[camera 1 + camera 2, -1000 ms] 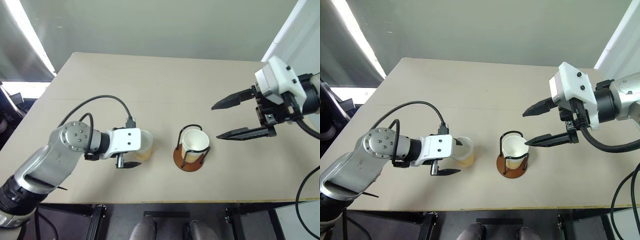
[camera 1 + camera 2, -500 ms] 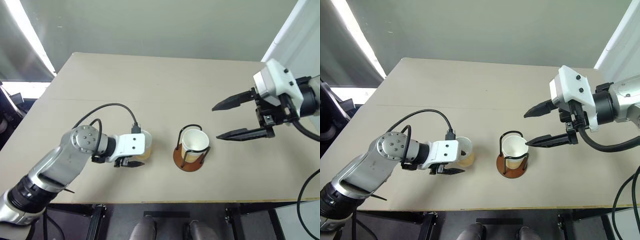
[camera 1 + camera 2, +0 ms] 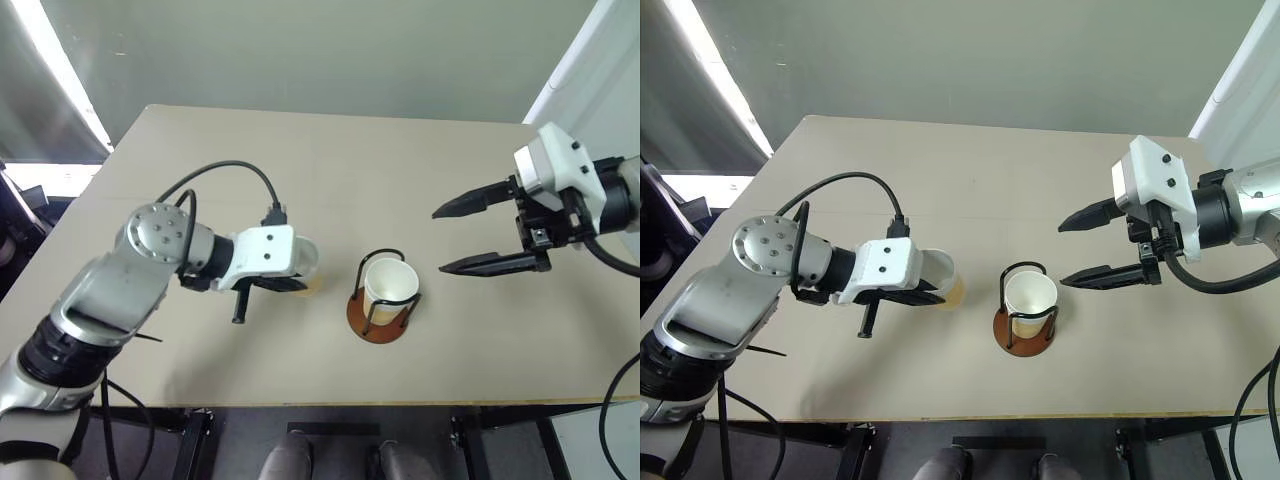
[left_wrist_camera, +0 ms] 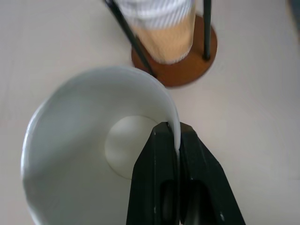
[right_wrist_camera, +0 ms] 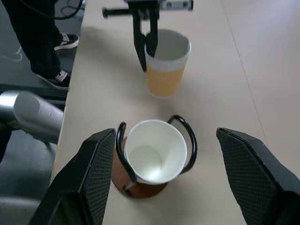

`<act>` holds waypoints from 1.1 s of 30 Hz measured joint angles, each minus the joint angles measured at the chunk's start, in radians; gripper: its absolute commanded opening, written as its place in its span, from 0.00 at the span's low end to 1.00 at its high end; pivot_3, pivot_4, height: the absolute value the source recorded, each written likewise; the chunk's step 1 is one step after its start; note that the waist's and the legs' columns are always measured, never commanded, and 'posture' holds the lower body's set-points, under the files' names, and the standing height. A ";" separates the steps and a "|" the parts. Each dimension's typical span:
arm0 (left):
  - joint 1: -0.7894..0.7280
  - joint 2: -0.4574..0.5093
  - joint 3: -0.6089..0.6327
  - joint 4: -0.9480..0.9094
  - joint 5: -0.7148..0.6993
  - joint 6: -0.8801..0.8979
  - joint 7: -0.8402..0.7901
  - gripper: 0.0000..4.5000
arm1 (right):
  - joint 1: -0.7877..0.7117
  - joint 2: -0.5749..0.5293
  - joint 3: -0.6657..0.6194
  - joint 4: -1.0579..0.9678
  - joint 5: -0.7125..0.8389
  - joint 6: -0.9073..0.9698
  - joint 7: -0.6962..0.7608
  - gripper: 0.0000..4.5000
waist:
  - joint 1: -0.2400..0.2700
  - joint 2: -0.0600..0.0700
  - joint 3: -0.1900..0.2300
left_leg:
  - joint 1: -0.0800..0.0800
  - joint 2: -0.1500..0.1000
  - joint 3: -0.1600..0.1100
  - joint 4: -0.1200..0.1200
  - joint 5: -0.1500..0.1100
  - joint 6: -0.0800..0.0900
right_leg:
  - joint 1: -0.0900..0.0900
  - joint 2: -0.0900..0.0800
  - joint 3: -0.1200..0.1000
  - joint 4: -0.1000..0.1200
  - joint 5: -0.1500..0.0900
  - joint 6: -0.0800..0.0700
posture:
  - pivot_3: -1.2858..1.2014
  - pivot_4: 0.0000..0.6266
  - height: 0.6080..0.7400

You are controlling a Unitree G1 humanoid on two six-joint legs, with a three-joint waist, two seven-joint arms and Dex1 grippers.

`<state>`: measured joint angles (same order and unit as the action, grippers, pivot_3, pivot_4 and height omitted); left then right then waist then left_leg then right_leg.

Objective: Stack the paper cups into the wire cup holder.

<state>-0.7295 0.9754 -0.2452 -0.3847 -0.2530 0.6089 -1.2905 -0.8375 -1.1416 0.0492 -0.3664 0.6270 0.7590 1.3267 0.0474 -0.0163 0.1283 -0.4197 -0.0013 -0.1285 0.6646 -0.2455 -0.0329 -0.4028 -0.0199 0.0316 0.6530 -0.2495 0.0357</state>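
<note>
A: We start with the paper cup [image 3: 943,280] in our left gripper [image 5: 145,47]. What has changed?

B: A second ago that gripper stood wide around the cup as it sat on the table [image 3: 970,180]. Now its two fingers are pinched shut on the cup's rim, one inside the wall and one outside, as the left wrist view shows. The cup still stands upright on the table, its mouth turned up, near the wire cup holder [image 3: 1024,322].

A: Where is everything on the table?

B: The holder stands near the front edge, about midway along it, with one cup [image 3: 1030,301] already seated inside its loops. Our held cup stands just to the left of it, close to it but apart from it.

A: And our right gripper [image 3: 1100,245]?

B: It hovers above the right part of the table with its jaws wide and nothing between them, much as before.

A: So what does this mean for the task?

B: We judge the grasp made. We next need to carry the cup over the holder, tip it, and pour into the seated cup. A rim pinch could let it swing.
</note>
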 measured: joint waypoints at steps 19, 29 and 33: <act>-0.407 -0.144 0.104 0.217 -0.298 0.152 -0.101 0.01 | 0.094 -0.035 -0.061 -0.041 0.004 0.049 -0.044 0.78 | 0.003 0.000 0.000 | 0.000 0.000 0.000 0.001 0.000 0.001 | 0.001 0.000 0.000 -0.002 0.001 0.001 | 0.52 0.24 1.00; -0.467 -0.277 0.000 0.383 -0.254 0.069 -0.179 0.01 | 0.152 -0.101 -0.184 -0.116 0.062 0.131 -0.097 0.78 | 0.009 0.000 0.000 | -0.002 0.000 0.000 0.001 -0.001 0.002 | 0.002 0.000 0.000 -0.005 0.001 0.003 | 0.52 0.24 1.00; -0.469 -0.322 -0.069 0.431 -0.187 -0.013 -0.218 0.01 | 0.196 -0.126 -0.242 -0.139 0.082 0.162 -0.121 0.78 | 0.011 0.000 0.000 | -0.003 0.000 0.000 0.002 -0.001 0.003 | 0.002 0.000 0.000 -0.006 0.001 0.005 | 0.52 0.24 1.00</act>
<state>-1.1980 0.6539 -0.3146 0.0468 -0.4405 0.5957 -1.5083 -0.6413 -1.2678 -0.1930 -0.5053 0.7091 0.9207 1.2055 0.0585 -0.0159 0.1286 -0.4226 -0.0010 -0.1283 0.6665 -0.2466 -0.0303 -0.4009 -0.0200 0.0317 0.6471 -0.2481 0.0402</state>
